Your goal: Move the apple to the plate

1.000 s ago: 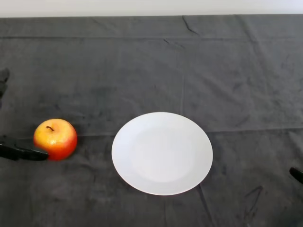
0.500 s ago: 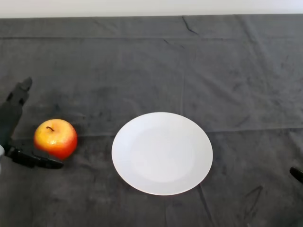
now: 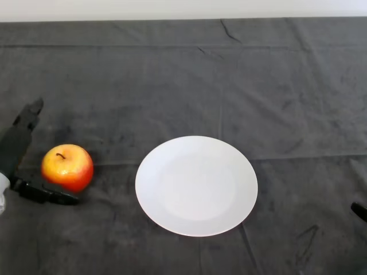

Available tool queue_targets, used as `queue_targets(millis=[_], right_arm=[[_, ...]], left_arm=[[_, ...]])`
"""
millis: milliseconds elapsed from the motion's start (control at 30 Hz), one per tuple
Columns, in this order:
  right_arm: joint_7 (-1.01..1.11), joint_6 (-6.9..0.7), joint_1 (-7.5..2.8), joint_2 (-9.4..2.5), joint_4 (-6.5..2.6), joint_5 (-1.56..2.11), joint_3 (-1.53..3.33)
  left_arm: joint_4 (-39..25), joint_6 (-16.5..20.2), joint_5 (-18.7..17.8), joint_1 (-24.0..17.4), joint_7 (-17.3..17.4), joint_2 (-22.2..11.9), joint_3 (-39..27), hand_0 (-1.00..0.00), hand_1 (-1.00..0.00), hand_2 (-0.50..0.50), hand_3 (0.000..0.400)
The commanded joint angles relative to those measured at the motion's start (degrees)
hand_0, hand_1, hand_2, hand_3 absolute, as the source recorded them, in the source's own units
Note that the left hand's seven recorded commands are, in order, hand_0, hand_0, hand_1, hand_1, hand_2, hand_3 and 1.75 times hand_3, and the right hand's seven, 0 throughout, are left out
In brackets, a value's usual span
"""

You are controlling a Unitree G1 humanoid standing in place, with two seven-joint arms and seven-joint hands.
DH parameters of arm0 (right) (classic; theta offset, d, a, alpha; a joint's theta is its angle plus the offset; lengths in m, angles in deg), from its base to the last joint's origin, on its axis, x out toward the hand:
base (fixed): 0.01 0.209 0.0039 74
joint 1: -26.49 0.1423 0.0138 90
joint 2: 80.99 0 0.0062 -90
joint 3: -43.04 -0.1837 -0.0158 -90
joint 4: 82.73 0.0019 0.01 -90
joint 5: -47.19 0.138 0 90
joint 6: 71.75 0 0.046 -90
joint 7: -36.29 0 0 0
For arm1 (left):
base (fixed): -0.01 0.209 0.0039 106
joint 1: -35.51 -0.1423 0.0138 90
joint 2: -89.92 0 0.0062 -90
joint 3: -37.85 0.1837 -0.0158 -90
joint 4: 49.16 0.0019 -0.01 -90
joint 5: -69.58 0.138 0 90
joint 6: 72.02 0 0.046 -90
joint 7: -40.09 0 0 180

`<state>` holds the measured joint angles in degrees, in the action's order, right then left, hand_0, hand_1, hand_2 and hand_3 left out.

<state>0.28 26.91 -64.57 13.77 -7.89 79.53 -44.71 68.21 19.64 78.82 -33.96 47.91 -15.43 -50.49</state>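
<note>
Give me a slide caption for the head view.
Open left hand brackets the apple, beside the white plate.

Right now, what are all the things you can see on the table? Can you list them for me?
apple: one, red and yellow with a dark stem, standing on the cloth at the left, apart from the plate.
plate: one, white, round, nothing on it, in the middle near the front.
cloth: one, dark grey, creased, covering the whole table.
robot hands: two, black, the right one just a tip at the right edge, the left one at the left edge, open, with one finger behind the apple and another part low in front of it, reaching around the apple's left side but not closed on it.
</note>
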Motion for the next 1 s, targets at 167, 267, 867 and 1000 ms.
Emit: queue_targets(millis=[167, 267, 867, 1000], right_arm=[[0.18, -2.74, 0.47, -1.91, -2.36, 1.46, -0.68], [0.17, -2.73, 0.47, -1.89, -2.37, 1.49, -0.65], [0.14, -2.70, 0.47, -1.88, -2.37, 1.51, -0.63], [0.18, -2.73, 0.47, -1.91, -2.36, 1.46, -0.68]], left_arm=[[4.7, -2.5, 1.2, 4.4, -1.0, 1.3, 0.6, -1.00, -1.00, 0.00, 0.400], [5.2, -2.9, 1.1, 4.8, -1.5, 1.4, 0.1, -1.00, -1.00, 0.00, 0.400], [-3.4, 0.0, 1.8, 4.5, -4.6, 2.7, -1.3, -1.00, -1.00, 0.00, 0.400], [-9.2, 2.2, 2.7, 3.7, -5.3, 3.5, -0.8, -1.00, -1.00, 0.00, 0.400]])
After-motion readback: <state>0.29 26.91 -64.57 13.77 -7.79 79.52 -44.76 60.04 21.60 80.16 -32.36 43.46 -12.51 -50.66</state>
